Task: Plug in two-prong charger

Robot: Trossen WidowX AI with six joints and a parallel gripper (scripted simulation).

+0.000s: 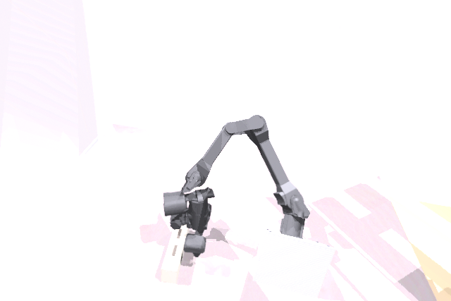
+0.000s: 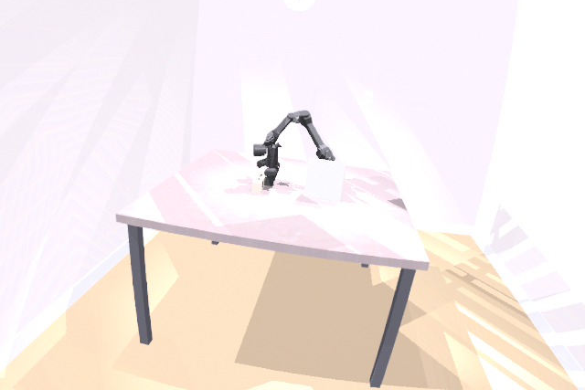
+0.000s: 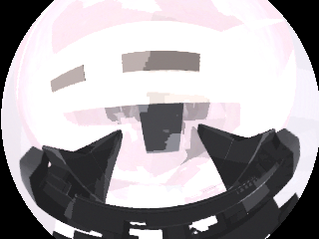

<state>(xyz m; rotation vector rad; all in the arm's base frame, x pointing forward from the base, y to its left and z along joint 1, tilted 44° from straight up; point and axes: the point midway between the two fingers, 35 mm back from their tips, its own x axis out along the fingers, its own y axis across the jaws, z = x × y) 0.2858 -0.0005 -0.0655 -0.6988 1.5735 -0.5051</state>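
Observation:
The cream power strip (image 1: 169,265) (image 2: 256,186) (image 3: 107,92) lies on the table, with two brown outlet recesses on top; one recess (image 3: 160,62) is straight ahead in the wrist view, the other recess (image 3: 68,78) to its left. A dark block, seemingly the charger (image 3: 161,135), shows beside the strip's near edge; its prongs cannot be made out. My gripper (image 1: 197,245) (image 2: 270,179) (image 3: 159,128) points down beside the strip, wide open. Its fingertips stand apart on either side of the block in the wrist view, not gripping it. The top view mostly hides the block behind a finger.
A white panel (image 1: 294,264) (image 2: 324,180) stands in front of the arm's base (image 1: 292,225). The table's front edge (image 2: 273,245) shows in the exterior view. Strong glare washes out much of the table top and strip.

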